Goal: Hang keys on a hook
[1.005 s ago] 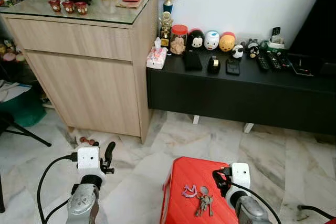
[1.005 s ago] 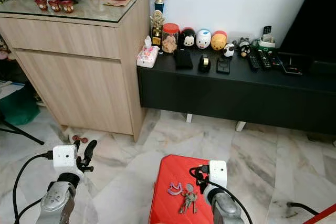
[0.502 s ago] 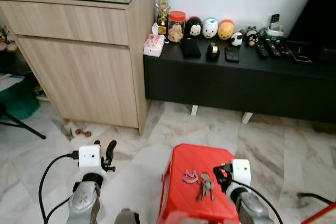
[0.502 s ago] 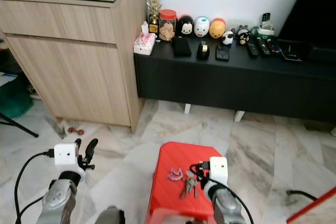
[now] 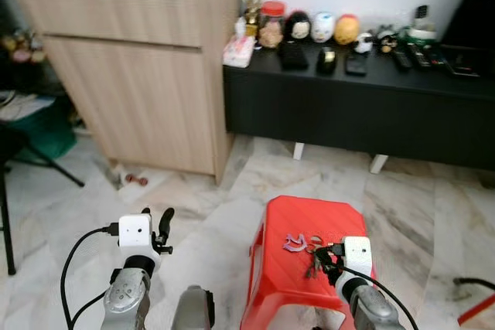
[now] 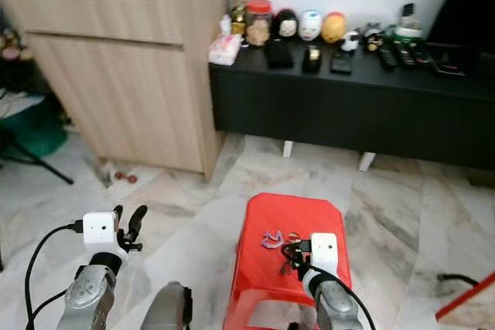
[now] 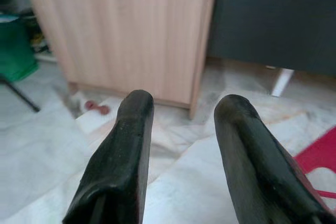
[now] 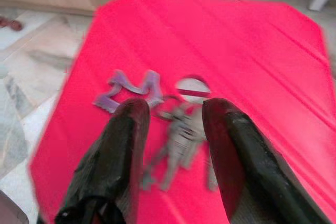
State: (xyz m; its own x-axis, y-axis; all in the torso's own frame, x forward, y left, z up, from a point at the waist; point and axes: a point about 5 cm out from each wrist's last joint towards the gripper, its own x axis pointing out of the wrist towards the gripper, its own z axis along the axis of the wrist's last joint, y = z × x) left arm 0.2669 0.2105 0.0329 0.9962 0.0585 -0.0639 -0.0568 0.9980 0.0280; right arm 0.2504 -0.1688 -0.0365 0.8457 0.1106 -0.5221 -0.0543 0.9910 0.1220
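Marble floor, red stool (image 5: 294,268); keys (image 8: 181,140) between parted right end effector (image 8: 176,124); left end effector (image 7: 181,114) parted, idle.

No readable text, label or number anywhere.

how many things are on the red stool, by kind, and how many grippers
Bunch of keys: 1
Purple key tag: 1
Grippers: 2, left gripper and right gripper, both open
Total: 4, with the keys and tag lying on the red stool
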